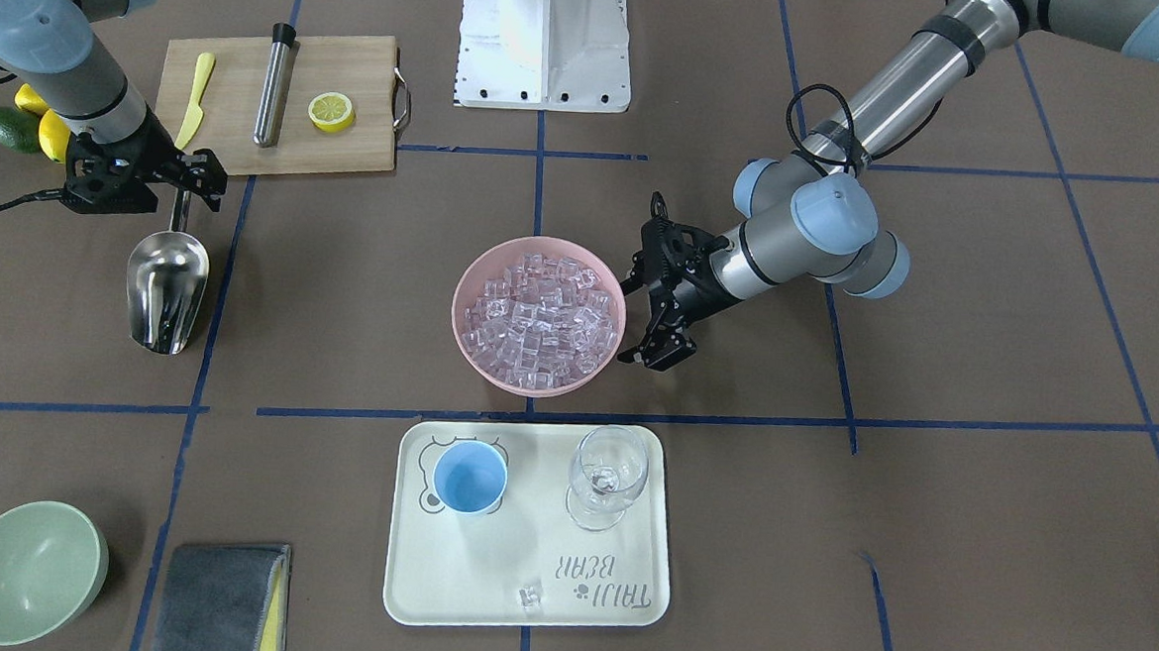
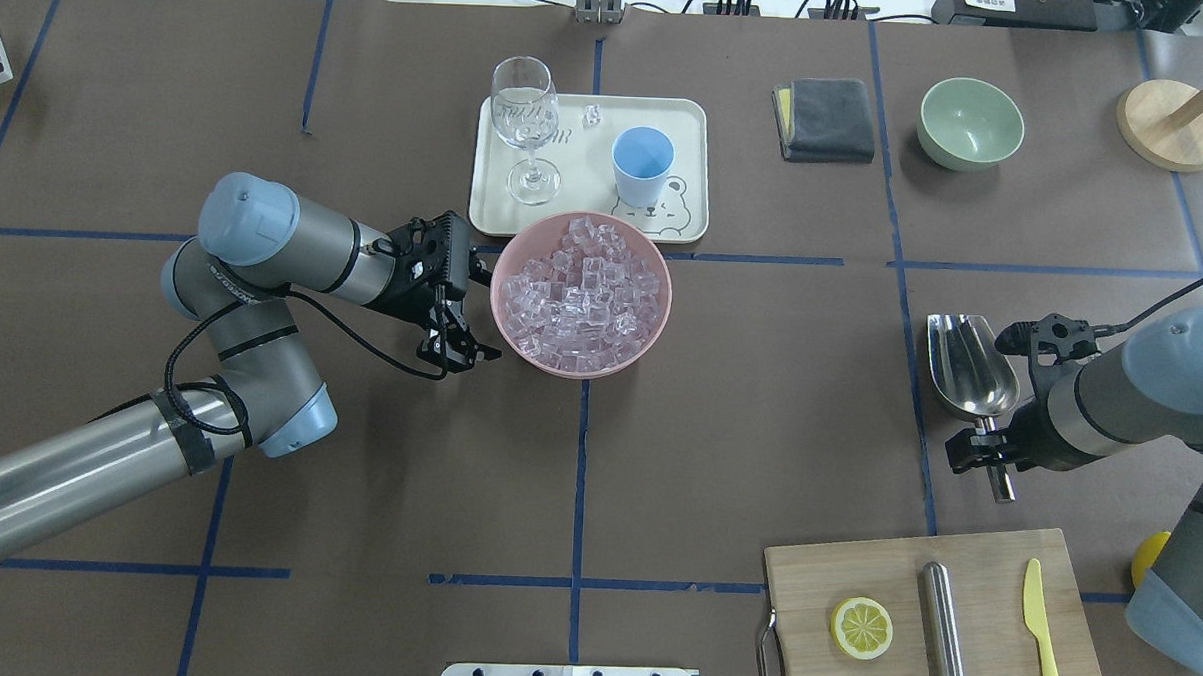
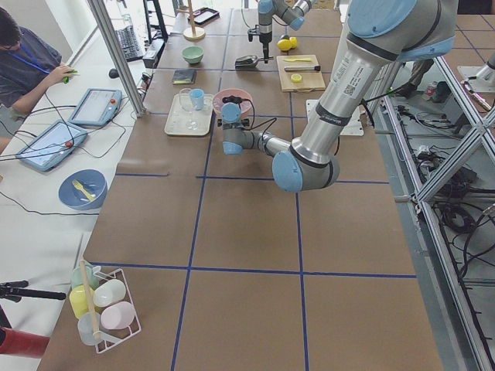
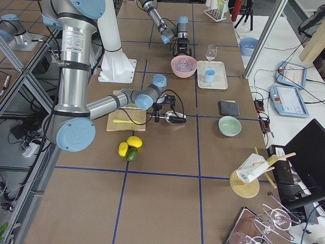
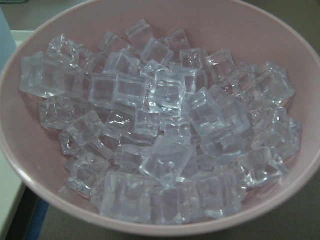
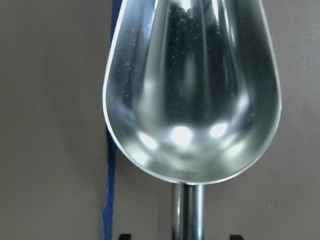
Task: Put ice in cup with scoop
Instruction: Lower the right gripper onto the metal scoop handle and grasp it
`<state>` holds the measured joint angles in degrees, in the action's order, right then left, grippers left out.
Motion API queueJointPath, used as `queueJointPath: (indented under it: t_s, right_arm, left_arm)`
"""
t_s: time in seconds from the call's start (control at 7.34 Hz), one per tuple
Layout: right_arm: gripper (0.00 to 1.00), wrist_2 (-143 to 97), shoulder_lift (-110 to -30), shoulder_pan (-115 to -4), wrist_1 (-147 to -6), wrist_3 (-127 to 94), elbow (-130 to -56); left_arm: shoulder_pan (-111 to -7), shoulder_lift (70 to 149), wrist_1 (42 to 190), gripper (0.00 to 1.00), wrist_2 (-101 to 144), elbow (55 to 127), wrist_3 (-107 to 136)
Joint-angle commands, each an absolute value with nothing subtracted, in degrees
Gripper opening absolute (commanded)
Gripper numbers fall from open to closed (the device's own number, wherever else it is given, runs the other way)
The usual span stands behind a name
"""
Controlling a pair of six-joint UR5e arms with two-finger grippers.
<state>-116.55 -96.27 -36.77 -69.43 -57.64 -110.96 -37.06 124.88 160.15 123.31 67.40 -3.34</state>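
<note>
At 3 o'clock of the pink bowl (image 2: 666,305) in the overhead view, well apart from it, the scoop (image 2: 971,366) lies on the table (image 2: 759,404), its empty trough toward 12 o'clock. The right gripper (image 2: 987,454) straddles the handle with its jaws open. Its arm hides one finger there, and its wrist view shows only two dark corners, clear of the handle. The left gripper (image 2: 474,314) hangs spread wide at the bowl's 9 o'clock, just beside the rim. Ice (image 2: 583,292) fills the bowl. The cup (image 2: 640,164) stands on the tray (image 2: 691,121) at 12 o'clock.
</note>
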Motion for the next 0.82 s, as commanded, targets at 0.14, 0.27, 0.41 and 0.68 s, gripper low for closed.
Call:
queueJointPath:
  t_s: [0.14,0.27,0.41,0.68]
  right_arm:
    - [0.0,-116.01,-96.33,-36.21,-69.7,-57.57,-111.35]
    - [0.0,-116.62,-96.85,-36.56,-70.05,-56.96,-112.31]
    - [0.0,-116.28,-96.77,-37.08,-70.14,-57.04,-112.76]
    - [0.0,-116.1,-96.33,-39.27,-70.4,-56.95,-114.86]
  left_arm:
    - [-37.09,124.89,160.49,0.99,123.31,67.41,-3.34]
    - [-37.0,124.89,160.49,0.99,123.22,67.41,-3.34]
    - [-37.0,124.89,160.49,0.99,123.22,67.41,-3.34]
    - [-37.0,124.8,160.49,0.99,123.22,67.33,-3.34]
